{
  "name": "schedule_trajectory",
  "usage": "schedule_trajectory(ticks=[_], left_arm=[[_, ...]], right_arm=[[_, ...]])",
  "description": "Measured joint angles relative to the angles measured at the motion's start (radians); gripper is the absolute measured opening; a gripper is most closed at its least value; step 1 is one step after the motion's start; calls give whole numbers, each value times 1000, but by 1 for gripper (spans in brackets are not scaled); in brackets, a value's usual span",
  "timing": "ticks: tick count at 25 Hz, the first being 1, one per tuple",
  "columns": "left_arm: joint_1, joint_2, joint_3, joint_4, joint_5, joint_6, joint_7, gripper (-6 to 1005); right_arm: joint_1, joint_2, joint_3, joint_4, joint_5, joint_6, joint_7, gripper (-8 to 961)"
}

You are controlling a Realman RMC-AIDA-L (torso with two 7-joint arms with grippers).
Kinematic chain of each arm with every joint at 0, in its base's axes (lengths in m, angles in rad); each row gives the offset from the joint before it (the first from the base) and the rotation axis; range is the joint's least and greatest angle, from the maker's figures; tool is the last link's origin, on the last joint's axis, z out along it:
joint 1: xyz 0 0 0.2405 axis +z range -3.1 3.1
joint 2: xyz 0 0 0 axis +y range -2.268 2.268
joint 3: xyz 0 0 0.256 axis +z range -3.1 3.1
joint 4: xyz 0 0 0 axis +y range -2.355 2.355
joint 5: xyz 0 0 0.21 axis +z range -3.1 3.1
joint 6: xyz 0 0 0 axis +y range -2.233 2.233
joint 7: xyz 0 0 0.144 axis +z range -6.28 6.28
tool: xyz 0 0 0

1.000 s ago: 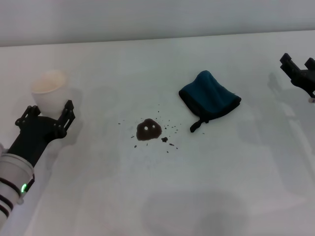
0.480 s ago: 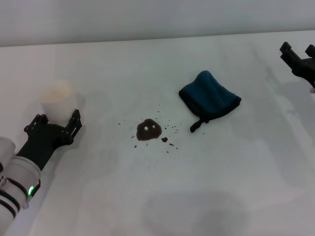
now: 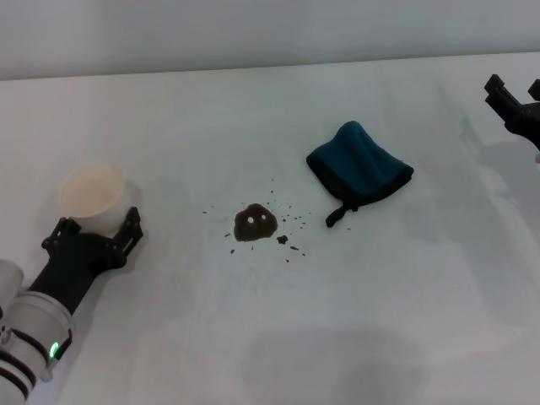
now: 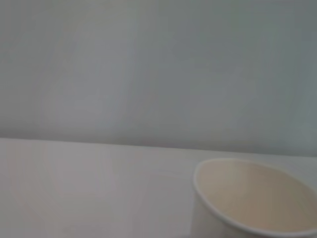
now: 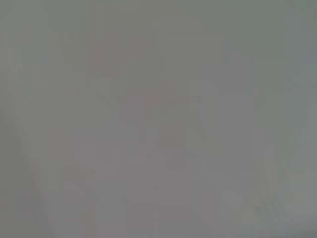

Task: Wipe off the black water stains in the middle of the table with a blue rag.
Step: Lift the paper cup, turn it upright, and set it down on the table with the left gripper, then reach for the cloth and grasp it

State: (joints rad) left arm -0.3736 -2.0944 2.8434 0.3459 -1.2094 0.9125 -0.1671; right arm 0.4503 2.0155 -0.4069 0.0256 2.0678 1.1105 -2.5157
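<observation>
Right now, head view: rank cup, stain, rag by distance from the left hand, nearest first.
1. white paper cup: upright, held between the fingers of the left hand, at the table's left.
2. black water stains: mid-table, to the hand's right.
3. blue rag: farther right, beyond the stains.

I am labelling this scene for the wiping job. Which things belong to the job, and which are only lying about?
Job:
- black water stains, mid-table
- blue rag, beside the stains, apart from them
- table
- right tool, at the far right edge

Lying about:
- white paper cup, upright, held between the left tool's fingers
</observation>
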Motion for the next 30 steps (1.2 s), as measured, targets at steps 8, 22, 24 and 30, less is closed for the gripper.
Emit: schedule_trajectory(ticks=[8,22,24,30], left_arm=[[30,3,-1,13,0,10,-7,818],[104,7,0,35,147,81,-10,887],[116,6,-1,44,152,87,-10,887],[135,7,1,50,158,109,-10,888]], right_arm=[[-7,0,-6,2,0,16,0,843],[-22,-2,-103,-24,0,55,126,842],[-31,-4,-158,-56,0,58,187,843],[-54,-10,-293,-147,0,60,328,843]])
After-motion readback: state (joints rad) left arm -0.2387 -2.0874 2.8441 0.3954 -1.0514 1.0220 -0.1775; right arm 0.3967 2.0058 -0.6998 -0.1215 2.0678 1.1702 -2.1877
